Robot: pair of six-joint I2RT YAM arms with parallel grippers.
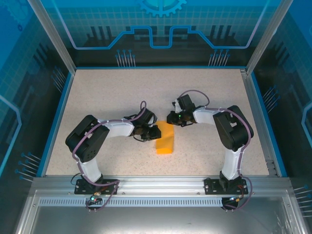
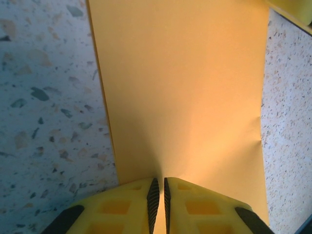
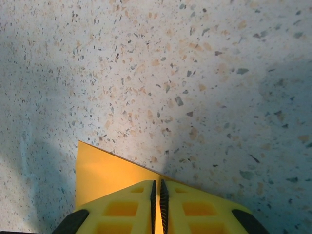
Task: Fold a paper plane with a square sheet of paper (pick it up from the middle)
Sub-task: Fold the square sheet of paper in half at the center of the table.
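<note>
Top cam: the sheet of paper (image 1: 165,141) lies mid-counter (image 1: 107,92) as a narrow folded strip, long axis running near-to-far w/ a slight tilt, btwn the two arms. The left hand (image 1: 155,132) sits at the strip's left long edge, about halfway along. The right hand (image 1: 170,118) sits at the far short end, so both are right on it and neither has to travel. Left wrist cam: the sheet of paper (image 2: 185,87) stretches straight away from the left hand (image 2: 159,202), w/ its long edges fanning out ahead over the counter (image 2: 48,97). The jaws are together but for a hairline slit, and the paper puckers into that slit, so prob clamped on its edge. Right wrist cam: only a corner of the sheet of paper (image 3: 105,178) shows, just left of and under the right hand (image 3: 157,204), w/ bare counter (image 3: 185,73) ahead. The jaws are together w/ orange in the slit, but I can't tell if it's pinched or just pressed flat. Judgement: the next fold prob turns on the strip's long axis, w/ the left hand lined up w/ it mid-edge and the right hand at the end.
</note>
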